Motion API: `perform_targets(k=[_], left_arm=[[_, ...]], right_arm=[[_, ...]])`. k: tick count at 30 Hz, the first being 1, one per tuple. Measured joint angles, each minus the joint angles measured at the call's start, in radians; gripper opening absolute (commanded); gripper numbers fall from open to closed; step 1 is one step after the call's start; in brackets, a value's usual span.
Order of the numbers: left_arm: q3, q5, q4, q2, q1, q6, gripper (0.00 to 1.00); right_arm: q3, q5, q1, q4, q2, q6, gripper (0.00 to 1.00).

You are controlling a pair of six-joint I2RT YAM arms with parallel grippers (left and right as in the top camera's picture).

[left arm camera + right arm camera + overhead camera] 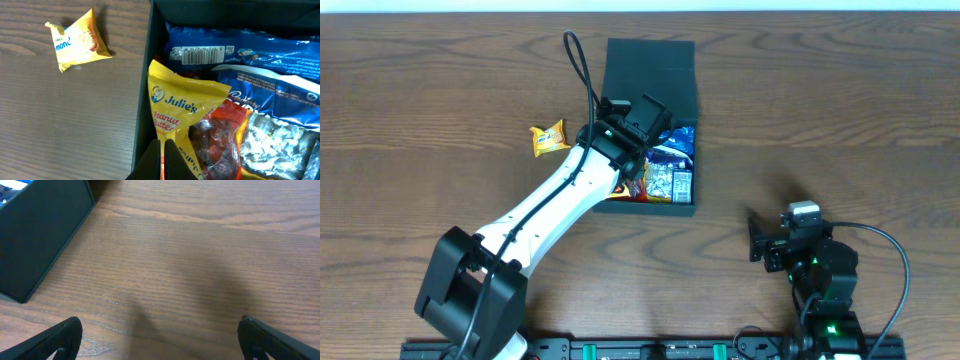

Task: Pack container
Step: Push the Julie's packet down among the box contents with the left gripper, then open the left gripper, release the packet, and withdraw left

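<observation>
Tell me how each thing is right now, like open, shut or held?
Box, open, snacks inside.
Julie's packet, pinched by the left gripper, over the box.
Small packet, loose on the table, outside the box.
Left gripper, shut on Julie's packet.
Right gripper, open, empty.

Matt brown wood grain, finely lined, is noted across the table. The container is seen as dark, matt, smooth card. Glossy, creased plastic film, partly clear, is recorded on the yellow packet. Shiny crinkled film is noted on the blue packets. Smooth white plastic is seen on the left arm shell.
</observation>
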Motion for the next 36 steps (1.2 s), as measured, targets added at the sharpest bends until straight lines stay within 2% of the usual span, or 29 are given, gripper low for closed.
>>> perform_targets(k=[28, 36], left_arm=[[-0.002, -0.032, 0.053, 0.044, 0.0, 0.008, 0.06], [-0.079, -0.035, 0.092, 0.044, 0.0, 0.007, 0.06]], right_arm=[[0.0, 0.0, 0.0, 0.0, 0.0, 0.0, 0.99], [0.0, 0.0, 0.0, 0.0, 0.0, 0.0, 0.99]])
